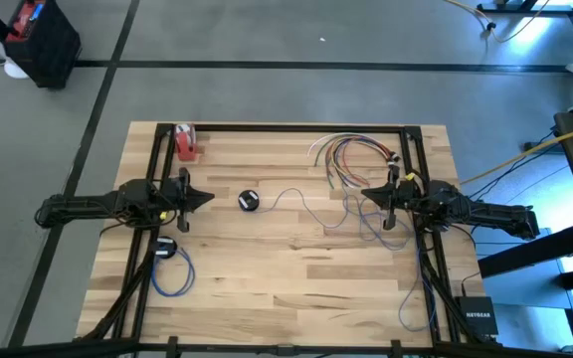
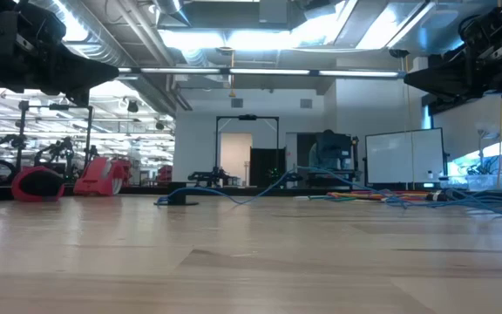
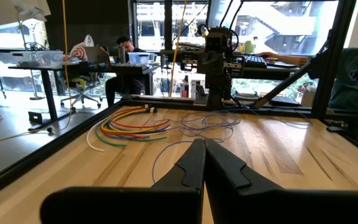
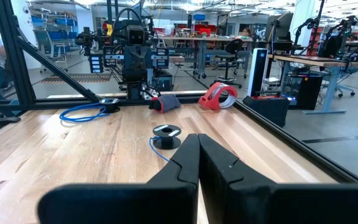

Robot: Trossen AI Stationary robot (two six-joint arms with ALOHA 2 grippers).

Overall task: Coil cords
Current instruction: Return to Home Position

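A blue cord (image 1: 311,211) lies slack in loose loops across the table's middle, one end at a small black round disc (image 1: 249,201) that rests flat on the wood (image 4: 166,132). A bundle of red, orange, yellow and white cords (image 1: 351,154) lies spread out at the far right (image 3: 132,127). Another blue cord (image 1: 189,282) lies coiled near the left arm's base. My left gripper (image 1: 205,197) is shut and level at the table's left, above the wood (image 3: 204,152). My right gripper (image 1: 368,194) is shut and level at the right (image 4: 197,149). Neither touches a cord.
A red tape dispenser (image 1: 185,142) stands at the far left corner. A black frame (image 1: 296,127) runs around the table. More blue cable (image 1: 411,298) and a black box (image 1: 477,316) lie at the near right. People sit beyond the table (image 3: 353,68).
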